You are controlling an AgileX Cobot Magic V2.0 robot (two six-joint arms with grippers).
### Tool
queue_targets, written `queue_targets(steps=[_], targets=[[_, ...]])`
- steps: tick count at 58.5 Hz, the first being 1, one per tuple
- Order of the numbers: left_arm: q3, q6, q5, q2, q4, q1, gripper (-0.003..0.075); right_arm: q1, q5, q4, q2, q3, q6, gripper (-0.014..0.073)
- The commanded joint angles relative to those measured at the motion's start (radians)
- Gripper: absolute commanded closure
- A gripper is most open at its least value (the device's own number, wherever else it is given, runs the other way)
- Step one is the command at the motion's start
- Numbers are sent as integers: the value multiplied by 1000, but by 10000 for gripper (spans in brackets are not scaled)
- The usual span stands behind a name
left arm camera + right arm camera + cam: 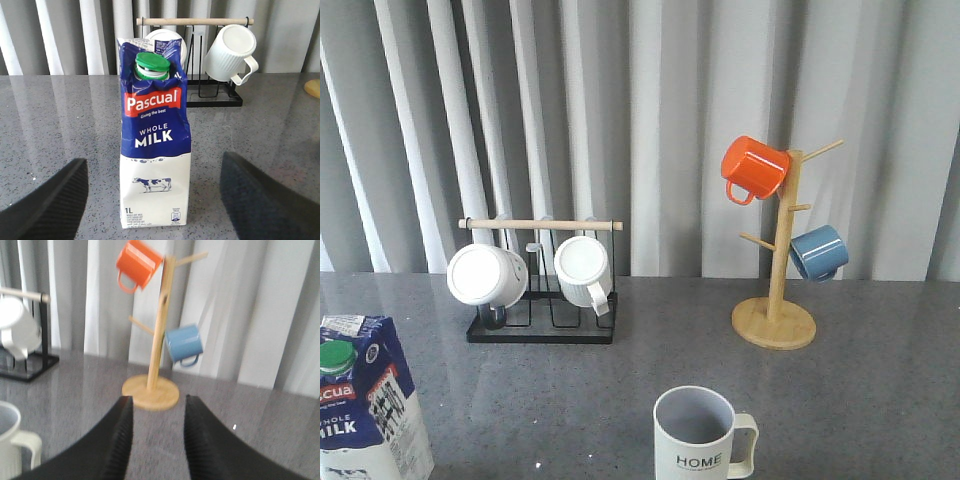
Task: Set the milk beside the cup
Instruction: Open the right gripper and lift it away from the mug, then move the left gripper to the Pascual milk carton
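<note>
The milk [365, 405], a blue and white carton with a green cap, stands upright at the front left of the grey table. In the left wrist view the milk [155, 145] stands between my left gripper's [154, 162] wide-open fingers [50, 205], and neither finger touches it. The cup [698, 438], cream-white with "HOME" on it, stands at the front centre with its handle to the right. Its edge shows in the right wrist view [10, 440]. My right gripper [158, 407] is closing and empty, to the right of the cup. Neither gripper shows in the front view.
A black rack [540, 332] with a wooden bar holds two white ribbed mugs [582, 270] at the back left. A wooden mug tree [775, 322] at the back right carries an orange mug [755, 168] and a blue mug [818, 252]. A curtain hangs behind the table.
</note>
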Motion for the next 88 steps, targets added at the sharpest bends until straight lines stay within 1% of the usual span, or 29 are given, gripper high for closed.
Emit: queue_targets(steps=[1,4,5,16,72,78,81,83,85,88], targets=[[-35,-11,-74,7,-7,-6,182,-13,-39,-47,-75,-48,69,482],[-35,-11,-74,7,-7,-6,182,-13,-32,-46,-111,-52,75,599],[-35,-11,-74,7,-7,-6,182,-13,-32,-44,-119,-52,75,611],[-35,-11,-74,7,-7,-6,182,-13,-17,-46,-177,-52,60,603],[-35,-11,-76,7,-7,-6,182,-13,-5,-45,-177,-52,64,603],[-35,-53,-76,7,-7,-6,182,-13,-5,-45,-177,-52,64,603],[-35,-107,-86,7,-7,-6,170,-13,-5,-45,-177,-52,64,603],[-35,-138,-102,7,-7,-6,148,-13,-5,-45,-177,-52,64,603],[-36,-168,-124,7,-7,-6,115,-13,-5,-45,-177,-52,64,603],[-36,-200,-174,7,-6,-6,45,-13,-5,-45,-177,-52,64,603]])
